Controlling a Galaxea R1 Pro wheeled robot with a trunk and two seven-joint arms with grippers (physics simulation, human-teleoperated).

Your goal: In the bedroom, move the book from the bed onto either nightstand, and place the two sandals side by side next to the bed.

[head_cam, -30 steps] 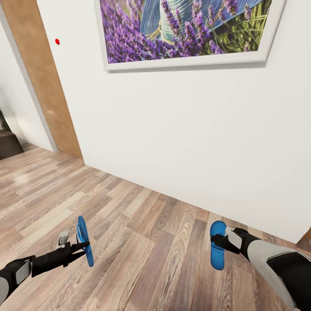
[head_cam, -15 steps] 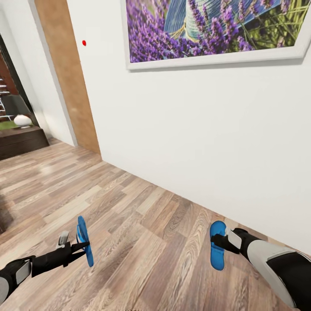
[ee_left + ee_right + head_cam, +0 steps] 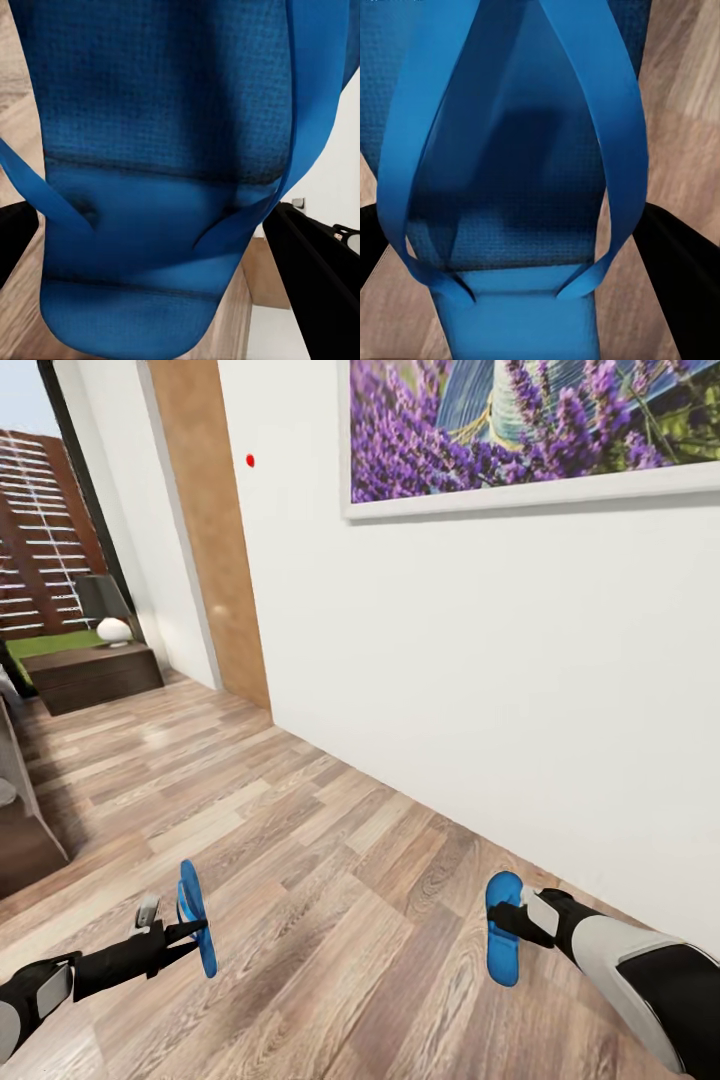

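Observation:
Each of my grippers holds one of the two sandals above the wood floor. In the head view my left gripper (image 3: pixel 192 934) is shut on a bright blue sandal (image 3: pixel 189 900) held on edge at the lower left. My right gripper (image 3: pixel 507 926) is shut on the other blue sandal (image 3: pixel 503 950), straps facing up, close to the white wall. The left wrist view has its sandal (image 3: pixel 165 172) between dark fingers (image 3: pixel 319 281). The right wrist view has the strapped sandal (image 3: pixel 517 195) the same way. The book is out of view. A dark brown frame corner with pale grey above (image 3: pixel 22 840), likely the bed, is at the left edge.
A white wall (image 3: pixel 480 660) with a framed lavender picture (image 3: pixel 540 430) runs close on the right. A brown door (image 3: pixel 210 550) stands beyond it. A low dark nightstand (image 3: pixel 90 675) with a white round lamp (image 3: pixel 113 630) sits under the tall window at the far left.
The whole picture has shifted right, so the camera has turned left; the window, nightstand and brown frame corner came into view. Both grippers hold their sandals as before.

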